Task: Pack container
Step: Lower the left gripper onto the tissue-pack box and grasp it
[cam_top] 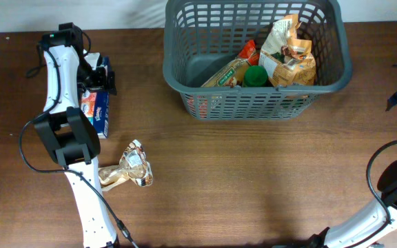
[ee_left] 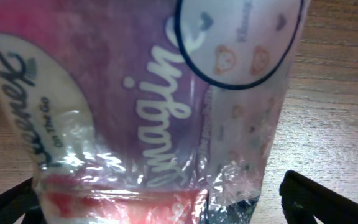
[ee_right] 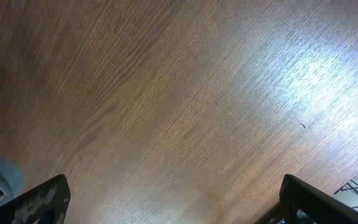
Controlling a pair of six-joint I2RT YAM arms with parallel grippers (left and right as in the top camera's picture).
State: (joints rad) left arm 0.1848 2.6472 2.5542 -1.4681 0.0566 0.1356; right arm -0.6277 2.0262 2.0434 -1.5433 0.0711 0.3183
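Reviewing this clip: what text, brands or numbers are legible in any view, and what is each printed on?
"Kleenex": tissue pack, left wrist view.
"On The Go": same pack, beside the brand.
"Imagin": same pack, large script, its end cut off by the oval panel.
Print inside that oval panel: too blurred to read.
Print on the packages in the container, overhead view: too small to read.

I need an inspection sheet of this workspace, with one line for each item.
Surface: brown wooden table, no spills seen.
Job's things: gray basket holds several food packs; tissue pack and crumpled snack packet lie outside it.
Clutter: nothing seen.
Grippers: left claw open, astride the tissue pack; right claw open above bare wood.
Cables: black cable loops beside left arm; second cable beside right arm.
Surroundings: pale area beyond the table's far edge.
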